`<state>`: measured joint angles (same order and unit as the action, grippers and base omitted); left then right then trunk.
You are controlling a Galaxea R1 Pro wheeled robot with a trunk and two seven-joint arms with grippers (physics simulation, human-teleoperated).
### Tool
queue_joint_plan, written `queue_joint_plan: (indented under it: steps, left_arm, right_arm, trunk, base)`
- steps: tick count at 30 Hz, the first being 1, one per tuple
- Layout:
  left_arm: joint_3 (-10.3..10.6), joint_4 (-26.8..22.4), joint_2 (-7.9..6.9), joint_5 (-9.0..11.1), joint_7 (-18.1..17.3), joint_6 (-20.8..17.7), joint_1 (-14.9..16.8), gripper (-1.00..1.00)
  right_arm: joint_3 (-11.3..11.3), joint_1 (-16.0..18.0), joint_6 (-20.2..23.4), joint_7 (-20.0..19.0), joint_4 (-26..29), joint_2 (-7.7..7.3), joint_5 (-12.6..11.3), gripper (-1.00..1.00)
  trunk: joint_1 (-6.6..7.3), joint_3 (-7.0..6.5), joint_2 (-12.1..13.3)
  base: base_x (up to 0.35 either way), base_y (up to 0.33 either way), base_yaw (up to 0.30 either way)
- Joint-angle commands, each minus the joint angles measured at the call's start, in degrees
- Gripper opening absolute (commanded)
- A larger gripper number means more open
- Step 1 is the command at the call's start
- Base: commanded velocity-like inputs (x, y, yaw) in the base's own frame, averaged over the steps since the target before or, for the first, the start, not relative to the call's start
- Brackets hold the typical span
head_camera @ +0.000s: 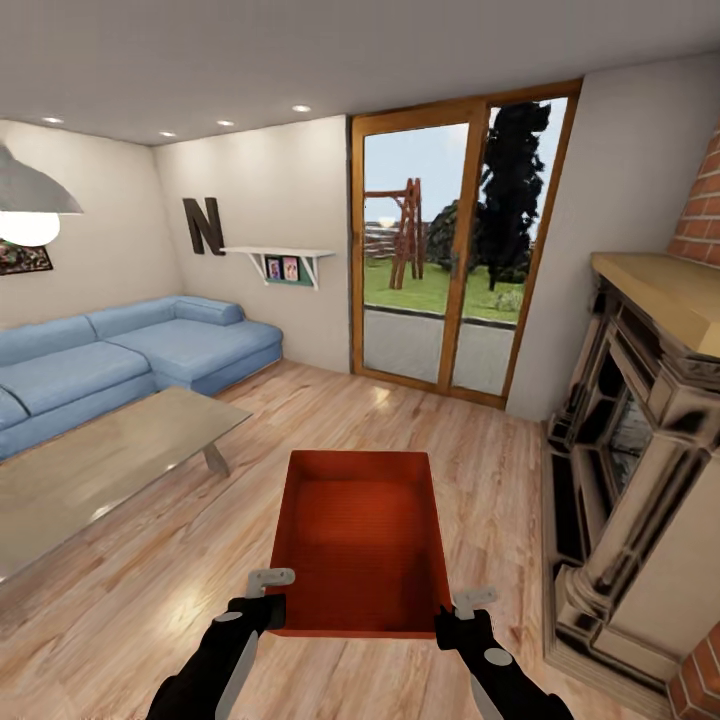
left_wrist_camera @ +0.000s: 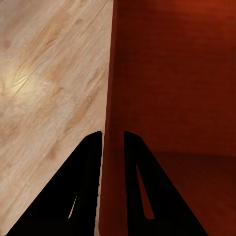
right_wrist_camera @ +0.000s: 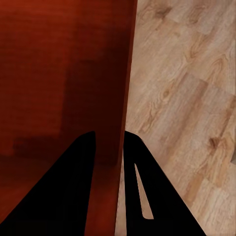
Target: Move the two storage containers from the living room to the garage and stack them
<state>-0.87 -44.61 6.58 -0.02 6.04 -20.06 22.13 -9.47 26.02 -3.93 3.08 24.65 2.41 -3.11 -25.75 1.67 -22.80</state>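
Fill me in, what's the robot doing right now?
It is holding one orange-red storage container in front of itself with both hands. The left hand and right hand each pinch a side wall near the closest corners. It is in the living room, facing the glass doors, with a fireplace on its right.

Left pincer (head_camera: pixel 268 598) and right pincer (head_camera: pixel 458 616) extended forward, each clamped on a wall

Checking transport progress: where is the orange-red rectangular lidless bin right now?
In the head view, the orange-red bin is held low centre between both grippers, above the light wood plank floor, fireplace to its right.
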Motion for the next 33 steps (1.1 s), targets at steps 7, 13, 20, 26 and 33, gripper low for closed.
queue_joint_plan:
  steps: [7, 13, 20, 26, 33]
  left_arm:
    - [-0.44, -0.04, 0.01, -1.39, 0.47, -0.50, 0.02, -1.00]
    - [-0.44, -0.04, 0.01, -1.39, 0.47, -0.48, 0.02, -1.00]
    - [-0.44, -0.04, 0.01, -1.39, 0.47, -0.50, 0.02, -1.00]
    - [-0.44, -0.04, 0.01, -1.39, 0.47, -0.49, 0.02, -1.00]
    - [-0.44, -0.04, 0.01, -1.39, 0.47, -0.47, 0.02, -1.00]
  right_arm:
    - [-0.02, 0.09, -0.20, 0.17, 0.22, -0.04, -0.10, -1.00]
    - [-0.02, 0.09, -0.20, 0.17, 0.22, -0.04, -0.10, -1.00]
    - [-0.02, 0.09, -0.20, 0.17, 0.22, -0.04, -0.13, -1.00]
    - [-0.02, 0.09, -0.20, 0.17, 0.21, -0.04, -0.13, -1.00]
    - [-0.02, 0.09, -0.20, 0.17, 0.20, -0.04, -0.14, -1.00]
  trunk:
    - [-0.03, -0.37, -0.12]
    - [-0.03, -0.80, -0.12]
    - [-0.03, -1.29, -0.12]
    - [-0.03, -1.72, -0.12]
    - [-0.03, -2.20, -0.12]
  base:
    - [0.000, 0.000, 0.215]
    - [0.000, 0.000, 0.215]
    - [0.000, 0.000, 0.215]
    - [0.000, 0.000, 0.215]
    - [0.000, 0.000, 0.217]
